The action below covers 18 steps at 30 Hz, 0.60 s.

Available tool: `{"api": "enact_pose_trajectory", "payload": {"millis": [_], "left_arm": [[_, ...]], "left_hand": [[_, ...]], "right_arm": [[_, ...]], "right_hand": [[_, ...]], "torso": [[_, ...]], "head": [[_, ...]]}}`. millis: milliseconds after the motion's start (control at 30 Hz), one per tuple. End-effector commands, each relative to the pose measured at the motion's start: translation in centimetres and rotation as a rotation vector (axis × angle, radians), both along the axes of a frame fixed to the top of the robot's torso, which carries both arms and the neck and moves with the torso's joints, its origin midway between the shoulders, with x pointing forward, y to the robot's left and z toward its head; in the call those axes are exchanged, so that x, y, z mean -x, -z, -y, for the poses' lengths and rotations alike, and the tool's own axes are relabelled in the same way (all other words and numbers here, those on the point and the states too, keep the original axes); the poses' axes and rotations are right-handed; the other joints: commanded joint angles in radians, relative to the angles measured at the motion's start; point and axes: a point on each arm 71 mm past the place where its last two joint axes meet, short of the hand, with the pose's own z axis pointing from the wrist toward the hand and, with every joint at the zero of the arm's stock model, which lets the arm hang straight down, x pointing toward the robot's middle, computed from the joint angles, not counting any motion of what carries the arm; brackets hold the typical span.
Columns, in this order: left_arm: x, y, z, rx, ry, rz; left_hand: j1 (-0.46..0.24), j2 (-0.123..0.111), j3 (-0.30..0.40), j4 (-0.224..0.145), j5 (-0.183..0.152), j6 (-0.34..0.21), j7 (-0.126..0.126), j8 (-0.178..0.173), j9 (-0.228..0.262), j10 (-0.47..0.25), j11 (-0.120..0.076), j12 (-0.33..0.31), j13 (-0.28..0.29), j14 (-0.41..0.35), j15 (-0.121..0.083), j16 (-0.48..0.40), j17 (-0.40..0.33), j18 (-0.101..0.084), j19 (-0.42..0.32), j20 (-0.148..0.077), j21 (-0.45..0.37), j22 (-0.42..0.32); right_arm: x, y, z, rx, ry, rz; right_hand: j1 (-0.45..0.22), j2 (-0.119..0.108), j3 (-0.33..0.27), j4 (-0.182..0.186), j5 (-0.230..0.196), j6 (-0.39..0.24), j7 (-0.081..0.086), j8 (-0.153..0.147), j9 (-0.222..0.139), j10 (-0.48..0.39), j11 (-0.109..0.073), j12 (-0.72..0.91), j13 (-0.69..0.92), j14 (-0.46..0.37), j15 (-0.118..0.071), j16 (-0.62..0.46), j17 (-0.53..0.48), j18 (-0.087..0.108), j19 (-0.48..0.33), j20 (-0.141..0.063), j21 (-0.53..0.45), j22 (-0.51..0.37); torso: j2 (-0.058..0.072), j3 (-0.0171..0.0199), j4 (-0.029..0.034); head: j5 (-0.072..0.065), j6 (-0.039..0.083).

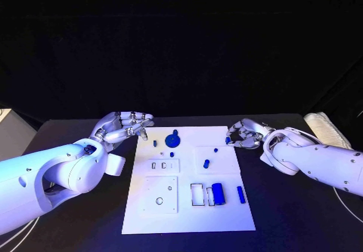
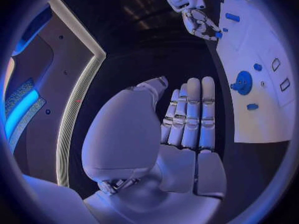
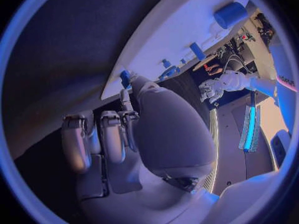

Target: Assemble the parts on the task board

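both hands flank task board edges.

Dim blue light; wrist views bend edges.

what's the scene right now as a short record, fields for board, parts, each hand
board: white task board in the middle of the black table
parts: blue round part near the far edge; blue cylinder and slim blue bar toward the near right
left hand: left hand at the board's far left corner, fingers straight and together in the wrist view, holding nothing
right hand: right hand at the board's far right edge, pinching a small blue part
off board: folded white cloth at the table's far right
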Motion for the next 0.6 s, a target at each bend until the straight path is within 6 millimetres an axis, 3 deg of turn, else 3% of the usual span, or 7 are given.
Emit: {"api": "enact_pose_trajectory", "payload": {"millis": [33,600], "left_arm": [[0.05,-0.1,0.19,0.006,0.019,0.007],[0.04,-0.07,0.13,0.005,0.019,0.003]], "left_hand": [[-0.002,0.005,0.007,0.001,-0.006,-0.006,0.002,-0.005,0.001,-0.004,0.004,0.0,0.001,-0.007,-0.003,0.004,-0.001,0.013,-0.01,0.0,0.003,0.001],[-0.003,0.006,0.007,0.001,-0.006,-0.006,0.003,-0.005,0.001,-0.004,0.004,0.0,0.001,-0.008,-0.002,0.004,-0.001,0.013,-0.01,0.0,0.004,0.002]], "right_arm": [[0.04,0.28,-0.2,0.013,-0.019,-0.015],[-0.22,0.59,-0.5,0.016,-0.013,-0.028]], "right_hand": [[0.0,0.015,0.024,-0.003,0.003,0.014,-0.004,0.005,-0.002,0.054,-0.002,0.008,0.213,0.105,-0.014,0.004,0.263,-0.014,0.105,-0.006,0.006,0.263],[-0.011,0.015,0.056,-0.008,0.002,0.021,-0.007,0.004,-0.007,0.056,-0.005,0.01,0.215,0.105,-0.02,0.004,0.263,-0.014,0.105,-0.013,0.006,0.263]], "torso": [[0.0,-0.0001,0.0007],[0.0,0.0007,0.0001]], "head": [[0.0,0.001],[-0.001,-0.002]]}}
